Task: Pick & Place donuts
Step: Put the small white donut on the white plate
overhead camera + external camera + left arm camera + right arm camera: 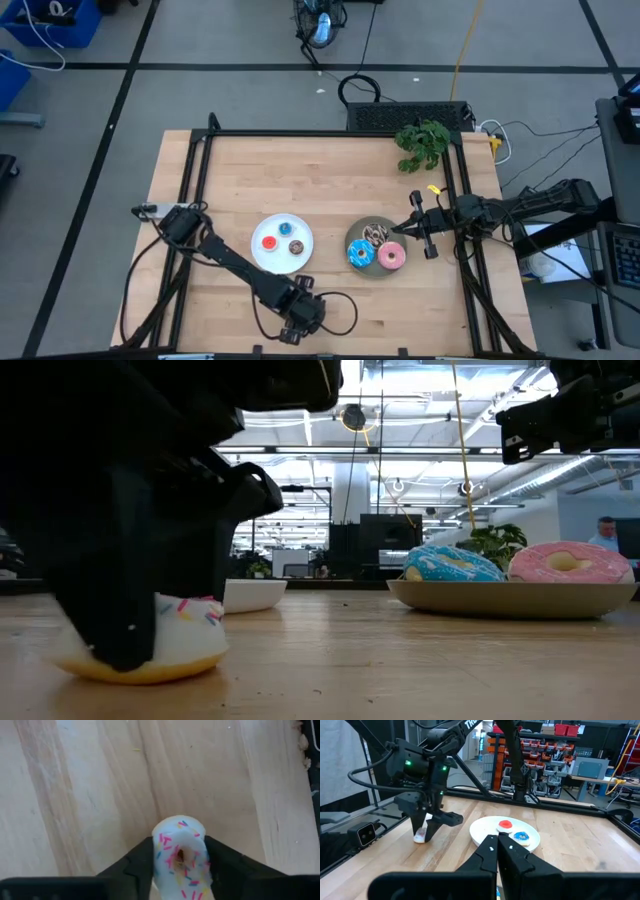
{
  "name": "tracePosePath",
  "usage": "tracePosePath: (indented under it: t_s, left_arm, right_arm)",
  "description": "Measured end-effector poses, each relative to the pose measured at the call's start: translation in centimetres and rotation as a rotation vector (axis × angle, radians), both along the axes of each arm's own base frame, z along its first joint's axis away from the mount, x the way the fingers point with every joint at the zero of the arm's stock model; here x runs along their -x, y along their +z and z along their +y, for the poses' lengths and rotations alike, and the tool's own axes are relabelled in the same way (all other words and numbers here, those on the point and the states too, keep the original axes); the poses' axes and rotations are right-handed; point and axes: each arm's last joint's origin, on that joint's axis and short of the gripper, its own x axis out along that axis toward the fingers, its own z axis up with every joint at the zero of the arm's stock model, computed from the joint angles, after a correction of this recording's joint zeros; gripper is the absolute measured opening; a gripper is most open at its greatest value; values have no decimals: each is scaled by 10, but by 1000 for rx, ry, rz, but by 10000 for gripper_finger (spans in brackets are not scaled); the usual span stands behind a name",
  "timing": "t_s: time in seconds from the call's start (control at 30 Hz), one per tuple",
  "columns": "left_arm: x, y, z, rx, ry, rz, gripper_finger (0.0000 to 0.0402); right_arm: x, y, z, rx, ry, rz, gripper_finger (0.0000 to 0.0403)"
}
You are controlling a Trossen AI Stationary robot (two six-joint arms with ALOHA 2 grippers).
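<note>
the left gripper (181, 865) is pinching a white mini donut (181, 851) across its middle.

Two plates sit side by side mid-table. The left plate (272, 256) has three mini donuts on it: one (268, 242) on its left part, one (285, 228) toward the back, one (296, 247) to the right. The right plate (352, 243) holds three larger donuts: one (376, 235) at the back, one (359, 255) front-left, one (391, 257) front-right. A seventh donut (181, 857) is held in the left gripper near the front edge, in front of the left plate. A plant (422, 143) sits at the back right, behind the right plate.
</note>
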Motion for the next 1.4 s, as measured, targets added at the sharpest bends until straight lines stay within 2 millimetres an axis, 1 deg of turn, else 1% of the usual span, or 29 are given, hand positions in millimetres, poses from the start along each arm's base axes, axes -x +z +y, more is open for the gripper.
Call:
tracePosePath:
  t_s: [0.17,0.3,0.43,0.57,0.77,0.9,1.13,1.27,1.4]
  left_arm:
    - [-4,8,3,60,-10,31,107]
    - [-8,27,-1,50,-45,19,80]
    - [-13,46,-2,16,-57,-5,64]
    - [-16,71,-5,-4,-66,-29,63]
    - [-12,106,-7,-56,-79,-17,77]
    - [-6,131,-5,-107,-50,-6,80]
    - [8,178,2,-128,39,23,81]
    - [18,197,11,-180,100,44,81]
    - [26,213,15,-129,74,19,81]
  right_arm:
    - [0,0,0,0,0,0,0]
    - [0,0,0,0,0,0,0]
    - [0,0,0,0,0,0,0]
    - [0,0,0,0,0,0,0]
    - [0,0,0,0,0,0,0]
    - [0,0,0,0,0,0,0]
    - [0,0,0,0,0,0,0]
    - [0,0,0,0,0,0,0]
    - [0,0,0,-2,0,1,0]
